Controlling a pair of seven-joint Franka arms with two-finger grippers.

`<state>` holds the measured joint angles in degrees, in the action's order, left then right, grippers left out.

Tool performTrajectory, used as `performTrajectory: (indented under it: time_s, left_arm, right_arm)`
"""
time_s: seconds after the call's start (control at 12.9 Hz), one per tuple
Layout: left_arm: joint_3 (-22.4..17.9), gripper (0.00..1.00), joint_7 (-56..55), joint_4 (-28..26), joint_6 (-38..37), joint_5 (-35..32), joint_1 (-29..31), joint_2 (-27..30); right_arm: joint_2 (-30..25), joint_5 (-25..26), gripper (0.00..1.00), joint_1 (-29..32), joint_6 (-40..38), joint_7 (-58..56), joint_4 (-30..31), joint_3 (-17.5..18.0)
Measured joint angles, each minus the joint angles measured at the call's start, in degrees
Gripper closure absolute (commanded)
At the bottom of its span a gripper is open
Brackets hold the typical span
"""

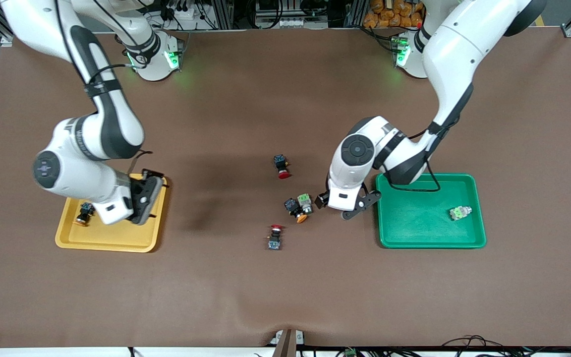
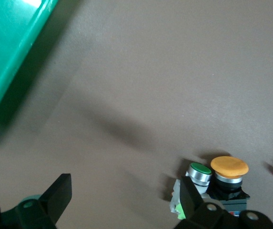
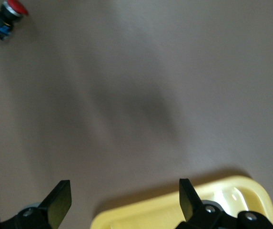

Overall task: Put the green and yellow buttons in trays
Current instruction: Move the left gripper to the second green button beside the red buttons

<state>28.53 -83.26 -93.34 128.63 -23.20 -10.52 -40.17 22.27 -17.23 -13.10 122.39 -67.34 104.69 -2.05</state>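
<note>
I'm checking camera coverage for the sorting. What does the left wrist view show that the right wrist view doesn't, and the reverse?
Only the left wrist view shows the green tray, plus the green button beside the yellow button on the table. Only the right wrist view shows the yellow tray and one whole red-capped switch. Both show the brown table and their own open end effector: left end effector, right end effector.

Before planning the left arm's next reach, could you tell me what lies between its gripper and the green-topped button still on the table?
Nothing: in the left wrist view only bare brown mat separates the open left gripper from the green-topped button, which sits beside one finger.
</note>
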Motion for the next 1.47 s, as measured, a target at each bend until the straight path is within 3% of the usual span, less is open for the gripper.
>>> performTrajectory:
  time_s: [0.39, 0.78, 1.16, 1.47]
  left_arm:
    - [-0.63, 0.00, -23.83, 1.86, 0.49, 0.05, -1.42, -2.22]
    - [-0.63, 0.00, -45.46, 7.80, 0.56, 0.12, -4.11, -7.41]
    - [-0.63, 0.00, -59.80, 10.22, 0.56, 0.60, -5.22, -9.13]
    - [-0.66, 0.00, -63.05, 10.30, 0.61, 3.23, -5.85, -10.11]
  right_arm:
    - [0.81, 0.00, 0.00, -0.77, -0.18, -0.05, 0.19, -0.36]
    - [0.93, -0.03, 0.00, -0.42, -0.15, -0.04, 0.20, -0.93]
    - [1.12, -0.04, 0.00, -0.32, -0.03, -0.04, 0.21, -1.01]
    - [1.46, -0.05, 0.00, -0.32, 0.04, -0.04, 0.21, -1.01]
